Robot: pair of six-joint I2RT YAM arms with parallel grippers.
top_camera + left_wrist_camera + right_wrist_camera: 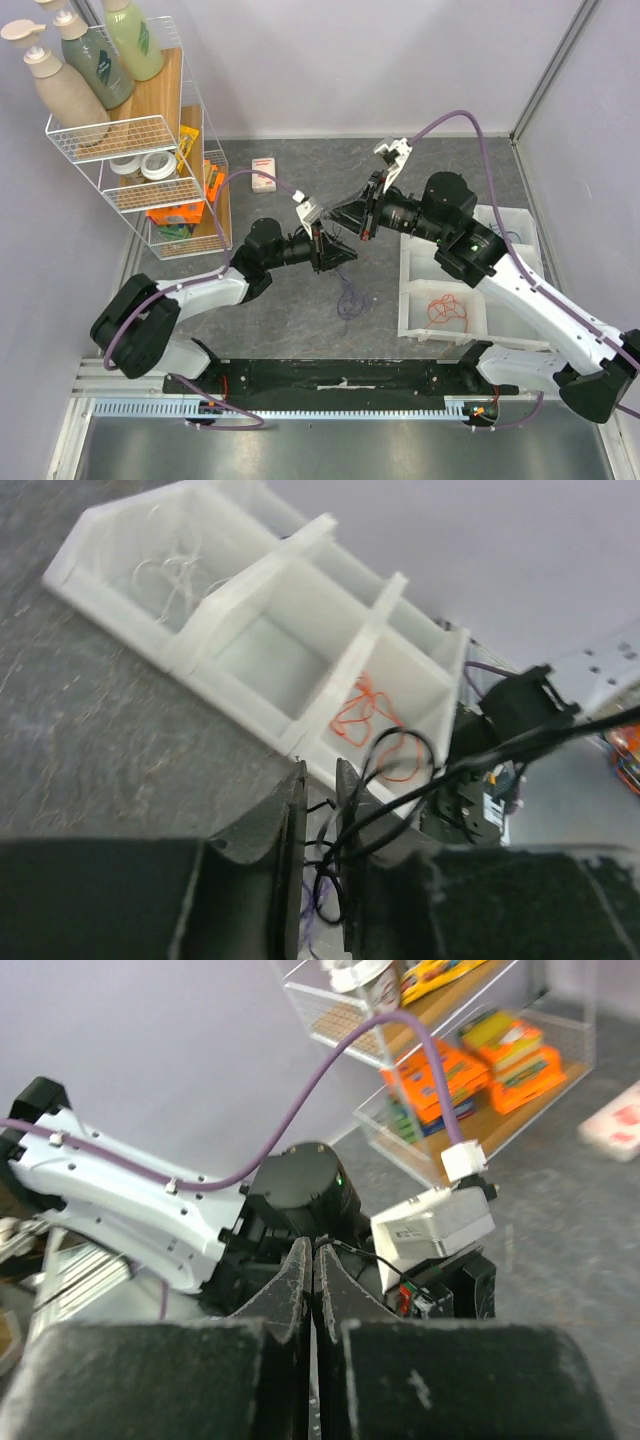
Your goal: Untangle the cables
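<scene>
The left gripper [320, 785] has its two fingers [288, 825] slightly spread, with a narrow gap between them. Strands of the dark cable [400, 731] cross this gap and rise in a loop just beyond the fingertips, on the right-hand side in the wrist view. The right gripper [312, 1260] is pressed together, and a thin dark strand leaves its tips, so it is pinching the dark cable (only a short length shows in the right wrist view). In the top view the two grippers reach past each other above the table [90, 730], the right one well above the left. The purple cable [347, 298] lies loose on the table directly below them. Ahead of the left gripper stands the white divided tray [255, 585]. The orange cable [362, 718] lies in the tray compartment nearest the left gripper. The white cable [172, 572] lies in the farthest compartment, with one compartment between the two.
</scene>
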